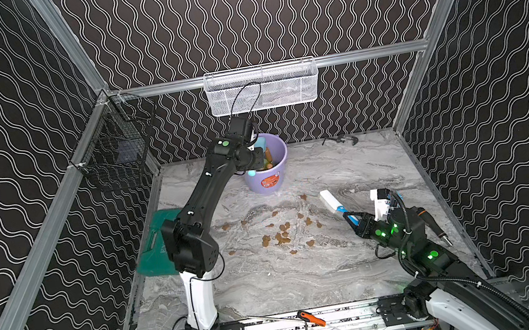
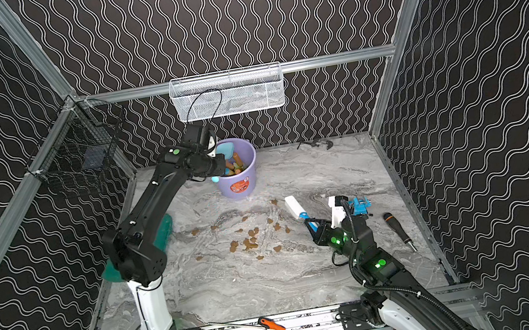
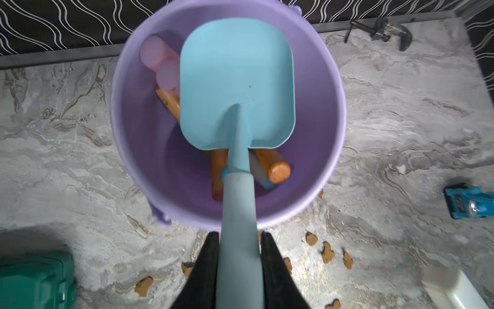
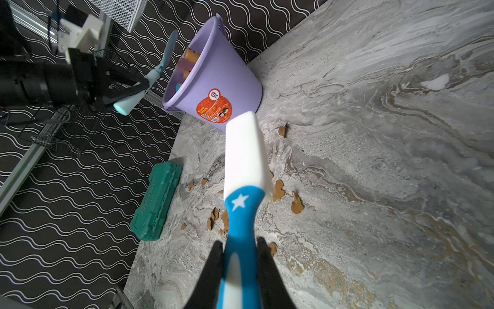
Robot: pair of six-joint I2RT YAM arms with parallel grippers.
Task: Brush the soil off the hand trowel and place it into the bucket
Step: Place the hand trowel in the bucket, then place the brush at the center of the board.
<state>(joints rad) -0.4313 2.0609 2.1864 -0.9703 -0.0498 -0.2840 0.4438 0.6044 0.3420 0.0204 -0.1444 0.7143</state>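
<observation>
Grey marbled tabletop [image 1: 310,274] inside dark wavy-patterned walls [image 1: 266,9] filled both top views, and there we saw the lavender bucket [image 1: 274,180] near the back wall with the left gripper [image 1: 256,160] above its near rim, closed on the hand trowel [image 1: 261,143], whose blade sat over the bucket's mouth. Brown crumbs of the soil [image 1: 282,239] lay scattered mid-table, well apart from the trowel. The right gripper [image 1: 352,218] sat at the right side, clamped on the blue handle of a white brush [image 1: 329,200]. From the left wrist, we saw both jaws pressed against the trowel's grey-blue handle, its pale-blue blade hanging over the bucket's mouth, above the orange and pink tools [image 3: 275,168] inside. From the right wrist, the jaws gripped the brush's handle, its white head pointing toward the bucket; beyond it the trowel tilted over the bucket's rim in the left gripper.
</observation>
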